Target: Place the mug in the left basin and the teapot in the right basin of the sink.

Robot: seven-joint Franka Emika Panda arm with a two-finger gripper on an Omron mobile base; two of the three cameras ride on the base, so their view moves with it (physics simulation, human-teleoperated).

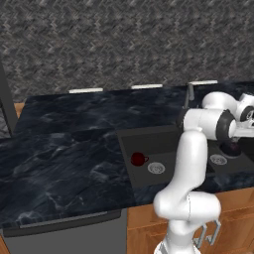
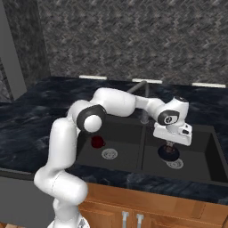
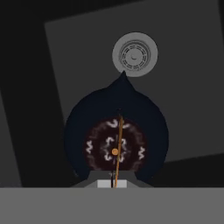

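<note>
- Progress, first part: small glossy dark red mug (image 1: pixel 138 158) sits on the floor of the matte black left basin (image 1: pixel 149 144), just beside that basin's round silver drain (image 1: pixel 156 168). This half of the task reads as done.
- Progress, second part: small squat black-grey teapot (image 2: pixel 168 152), with a thin arched wire handle and reddish marks on its lid, is inside the matte black right basin (image 2: pixel 200 153), past the sink divider from the mug.
- Tool state: two-finger gripper (image 2: pixel 169 143) of the white arm is fully closed, and the hand view shows the thin wire handle running up between the fingertips, so the grip appears to be on the teapot's handle.
- Whether the teapot's base already rests on the basin floor or hangs just above it cannot be told.
- Location detail: teapot's spout points toward the right basin's round silver drain (image 3: pixel 134 54), its tip overlapping the drain's edge.
- Remaining work, as judged: set the teapot down if not yet seated, release the handle, lift the hand clear of the matte black two-bowl sink (image 2: pixel 147 169).
- Contents: left basin holds the mug; right basin holds the teapot.
</note>
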